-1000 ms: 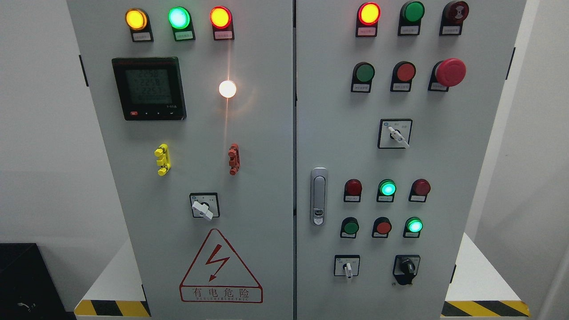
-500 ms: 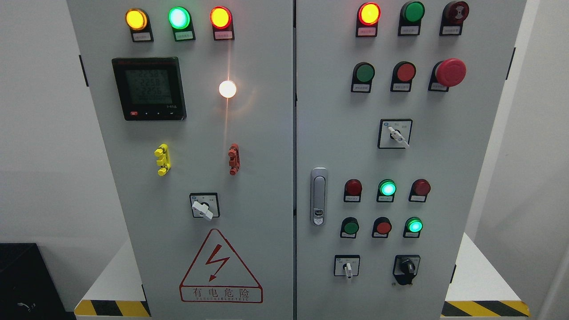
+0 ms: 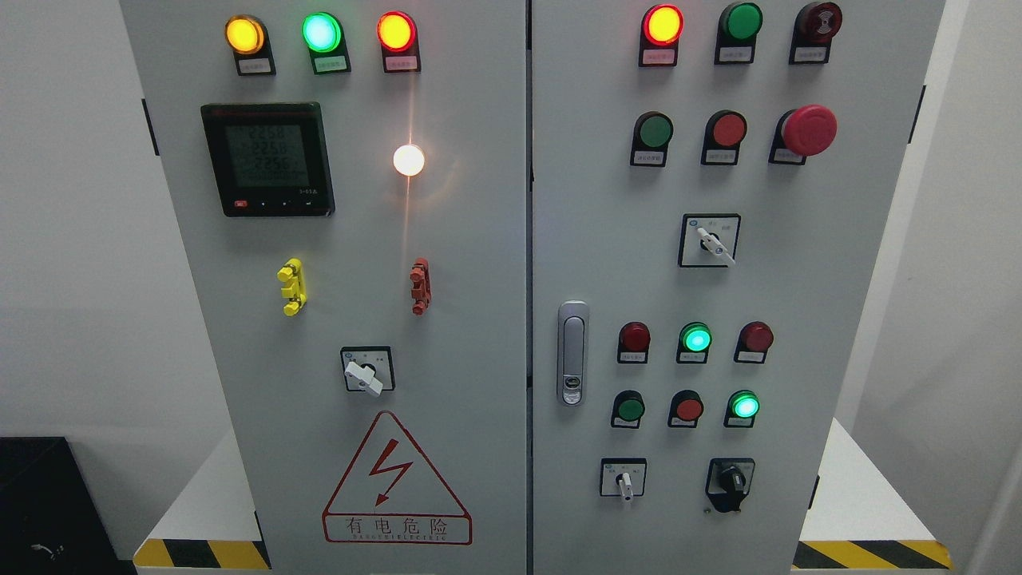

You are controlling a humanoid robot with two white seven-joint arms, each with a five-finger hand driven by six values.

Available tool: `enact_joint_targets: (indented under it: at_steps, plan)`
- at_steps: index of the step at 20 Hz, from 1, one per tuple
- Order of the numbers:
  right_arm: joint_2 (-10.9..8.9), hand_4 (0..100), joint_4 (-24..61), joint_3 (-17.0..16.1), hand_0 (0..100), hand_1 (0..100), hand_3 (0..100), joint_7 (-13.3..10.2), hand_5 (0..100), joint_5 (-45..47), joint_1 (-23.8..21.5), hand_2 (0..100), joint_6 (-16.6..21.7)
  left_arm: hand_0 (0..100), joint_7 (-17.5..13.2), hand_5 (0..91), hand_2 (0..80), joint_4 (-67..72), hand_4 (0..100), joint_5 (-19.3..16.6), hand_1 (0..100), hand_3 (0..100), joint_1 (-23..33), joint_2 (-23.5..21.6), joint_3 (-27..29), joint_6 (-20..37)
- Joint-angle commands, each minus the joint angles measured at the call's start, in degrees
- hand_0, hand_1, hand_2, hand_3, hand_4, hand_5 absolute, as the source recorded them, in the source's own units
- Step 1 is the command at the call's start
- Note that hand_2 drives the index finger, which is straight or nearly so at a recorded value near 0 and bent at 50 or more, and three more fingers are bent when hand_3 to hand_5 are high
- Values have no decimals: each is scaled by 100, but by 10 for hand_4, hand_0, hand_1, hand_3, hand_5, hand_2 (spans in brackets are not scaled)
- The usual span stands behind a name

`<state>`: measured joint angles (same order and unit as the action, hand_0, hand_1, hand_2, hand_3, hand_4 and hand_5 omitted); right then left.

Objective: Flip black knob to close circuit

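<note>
The black knob (image 3: pixel 730 480) sits low on the right door of the grey electrical cabinet (image 3: pixel 495 263), on a black base plate, its handle roughly upright. Left of it is a small white-handled selector switch (image 3: pixel 623 481). Neither of my hands nor any arm shows in the head view.
The right door carries a silver latch handle (image 3: pixel 572 352), a red mushroom stop button (image 3: pixel 809 129), a white selector (image 3: pixel 711 240) and rows of lit and unlit lamps. The left door holds a digital meter (image 3: pixel 267 158), another selector (image 3: pixel 366 370) and a warning triangle (image 3: pixel 396 481). A black box (image 3: pixel 44 503) stands lower left.
Only the meter's digits flicker between frames; nothing else has moved.
</note>
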<state>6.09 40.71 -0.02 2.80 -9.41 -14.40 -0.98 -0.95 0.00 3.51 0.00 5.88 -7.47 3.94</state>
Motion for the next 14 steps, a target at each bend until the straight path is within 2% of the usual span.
enact_joint_targets:
  at_steps: [1, 2, 3, 5, 9, 14]
  plan:
    - [-98, 510, 1658, -112, 0, 223, 576, -315, 380, -921, -37, 424, 116, 120, -2, 0, 0, -132, 0, 0, 556, 0, 123, 1, 0, 1]
    - [-107, 589, 1773, -112, 0, 221, 642, -377, 476, -1044, -37, 489, 107, 120, -2, 0, 0, -132, 0, 0, 556, 0, 123, 1, 0, 1]
    - [-116, 602, 1861, -112, 0, 220, 652, -447, 498, -1184, -19, 498, 107, 120, -2, 0, 0, -132, 0, 0, 556, 0, 123, 1, 0, 1]
    - [-125, 684, 1984, -112, 0, 214, 752, -605, 625, -1544, 25, 602, 124, 120, -2, 0, 0, -132, 0, 0, 556, 0, 123, 1, 0, 1]
    - [-125, 761, 2291, -121, 0, 156, 869, -930, 776, -2291, 43, 757, 274, 120, -2, 0, 0, -132, 0, 0, 556, 0, 123, 1, 0, 1]
    - [-125, 822, 2941, -139, 0, 43, 951, -984, 885, -3355, 8, 862, 283, 120, -2, 0, 0, -132, 0, 0, 556, 0, 123, 1, 0, 1]
